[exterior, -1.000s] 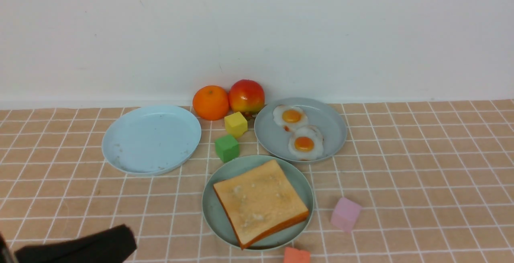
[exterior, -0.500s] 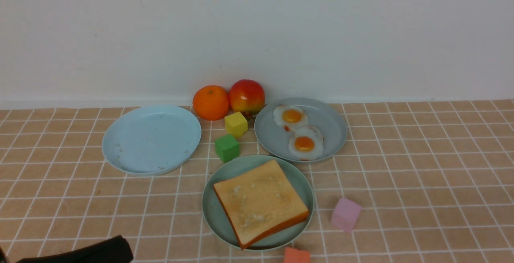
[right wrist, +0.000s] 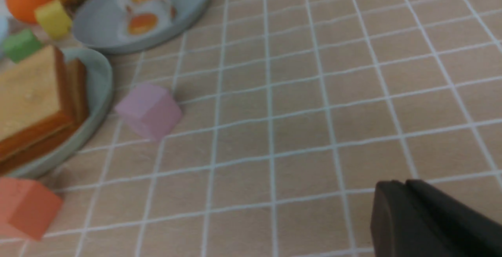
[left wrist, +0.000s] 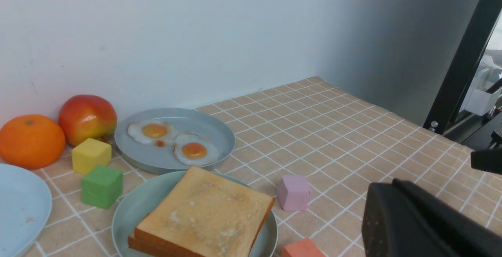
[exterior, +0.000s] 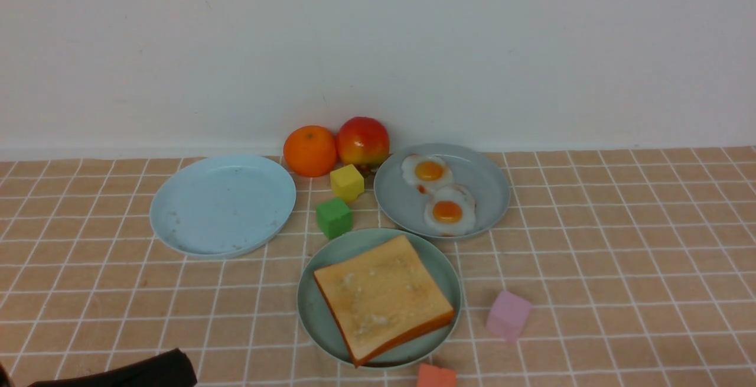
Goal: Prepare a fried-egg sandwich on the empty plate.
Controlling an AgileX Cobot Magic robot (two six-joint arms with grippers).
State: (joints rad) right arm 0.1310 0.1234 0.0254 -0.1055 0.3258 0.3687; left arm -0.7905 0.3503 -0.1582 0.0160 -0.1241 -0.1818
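Two golden toast slices (exterior: pixel 381 295) lie stacked on the mint-green plate (exterior: pixel 313 322) at the front centre. The left wrist view shows the stack's two crust edges (left wrist: pixel 204 214); what lies between the slices is hidden. Two white fried eggs (exterior: pixel 428 171) (exterior: pixel 449 212) with orange yolks rest on the grey-blue plate (exterior: pixel 490 189) behind it. My left gripper (exterior: pixel 186 363) is raised at the front left, shut and empty, well clear of the plates; its fingertips meet in the left wrist view (left wrist: pixel 386 186). My right gripper (right wrist: pixel 400 184) is out of the front view, shut over bare tablecloth right of the plates.
An empty sky-blue plate (exterior: pixel 221 204) lies at the left. An orange (exterior: pixel 309 150) and a red apple (exterior: pixel 362 141) stand by the wall. Yellow (exterior: pixel 346 182) and green (exterior: pixel 333 217) cubes sit between the plates, a pink cube (exterior: pixel 508 314) and a coral cube (exterior: pixel 436 376) near the toast plate.
My left gripper has barely moved at the front-left corner, and now holds still. The toast, eggs and plates have not moved.
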